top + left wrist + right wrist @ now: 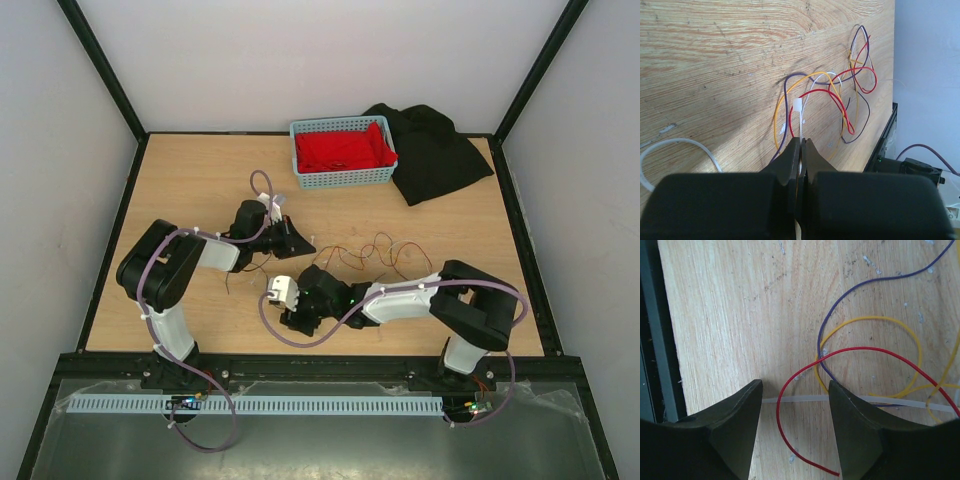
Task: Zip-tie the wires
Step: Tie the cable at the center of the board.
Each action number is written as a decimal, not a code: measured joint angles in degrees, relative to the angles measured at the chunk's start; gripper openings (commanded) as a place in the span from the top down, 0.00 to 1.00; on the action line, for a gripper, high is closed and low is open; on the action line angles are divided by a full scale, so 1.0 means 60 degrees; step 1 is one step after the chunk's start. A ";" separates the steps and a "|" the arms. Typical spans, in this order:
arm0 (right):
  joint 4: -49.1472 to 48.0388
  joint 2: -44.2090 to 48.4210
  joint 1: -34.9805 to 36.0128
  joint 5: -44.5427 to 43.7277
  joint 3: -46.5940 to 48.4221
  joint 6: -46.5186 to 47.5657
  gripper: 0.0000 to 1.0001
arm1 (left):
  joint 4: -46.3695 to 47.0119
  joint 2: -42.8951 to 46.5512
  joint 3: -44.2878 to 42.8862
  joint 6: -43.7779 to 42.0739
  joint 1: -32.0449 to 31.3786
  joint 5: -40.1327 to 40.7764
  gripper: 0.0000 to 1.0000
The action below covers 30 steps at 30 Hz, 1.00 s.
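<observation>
Whitish plastic, the zip tie [798, 117] was clamped in the shut jaws of the left gripper [801, 146], its head end poking out ahead over the table [715, 60]. Beyond it the wires [840, 95] lay loose and unbundled. No loop ran round them, so threading and cinching looked still to do. The jaws of the right gripper [795, 385] stood apart astride a red strand [812, 359] and a pale strip [805, 400], gripping nothing. No writing was legible.

From the left wrist, the zip tie [798, 111] vanishes between the pressed-together fingers [812, 160], its lower length hidden. From the right wrist, the wires [860, 347] run off the top and right edges. Overhead, the zip tie's head end is just a pale speck off the left gripper's fingertips.
</observation>
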<state>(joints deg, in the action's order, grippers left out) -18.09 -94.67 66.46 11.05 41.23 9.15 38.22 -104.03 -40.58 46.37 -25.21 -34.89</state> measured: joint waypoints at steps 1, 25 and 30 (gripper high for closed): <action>-0.0004 -0.0106 0.0000 -0.0055 0.0033 -0.0047 0.35 | 0.0000 0.0000 0.0000 0.0000 0.0000 0.0000 1.00; -0.0616 -0.1694 0.0000 -0.0200 0.1541 -0.0488 0.91 | -0.0040 0.0204 0.0229 0.0240 0.0106 0.0215 1.00; -0.1086 -0.1934 -0.0007 -0.0095 0.1610 -0.0051 0.91 | -0.0076 0.0342 0.0266 0.0557 0.0401 -0.0062 1.00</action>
<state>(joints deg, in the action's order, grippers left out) -24.60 -106.28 66.41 10.48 50.89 8.84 37.76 -101.97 -38.98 49.71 -22.81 -35.27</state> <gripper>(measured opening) 0.100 0.002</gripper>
